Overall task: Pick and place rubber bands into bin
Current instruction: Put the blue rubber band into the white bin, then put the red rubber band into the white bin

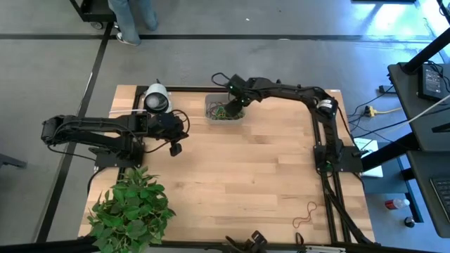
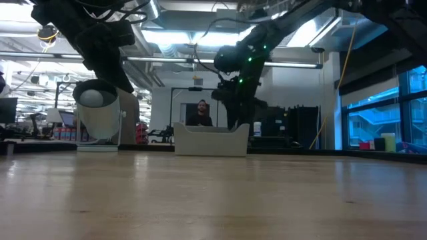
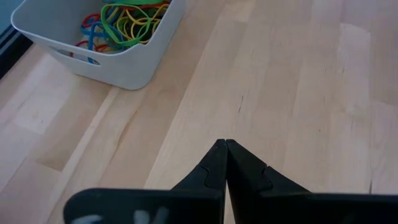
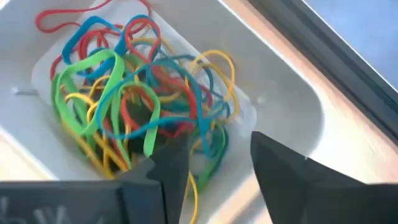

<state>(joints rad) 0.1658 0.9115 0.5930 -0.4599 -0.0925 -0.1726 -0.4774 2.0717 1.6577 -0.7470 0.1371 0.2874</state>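
The bin (image 1: 209,105) stands near the table's far edge, a pale, shallow container with rounded corners. It holds a tangled heap of rubber bands (image 4: 137,106) in green, blue, red and yellow. The left wrist view also shows the bin (image 3: 124,65) and the bands (image 3: 127,22). My right gripper (image 4: 214,158) is open and reaches down into the bin (image 2: 210,141) from above, over the heap's edge. My left gripper (image 3: 225,144) is shut and empty. It hovers over bare wood left of the bin (image 1: 175,147). One loose tan band (image 1: 306,213) lies flat near the table's near right corner. My right gripper's open fingers (image 4: 168,168) stand just over the rubber bands at the near side of the heap; I cannot tell whether they touch any band.
A white-and-black lamp-like device stands left of the bin at the far edge. A leafy green plant (image 1: 130,207) fills the near left corner. The right arm's base and cables (image 1: 330,158) run along the right edge. Bare wood spans the table's middle.
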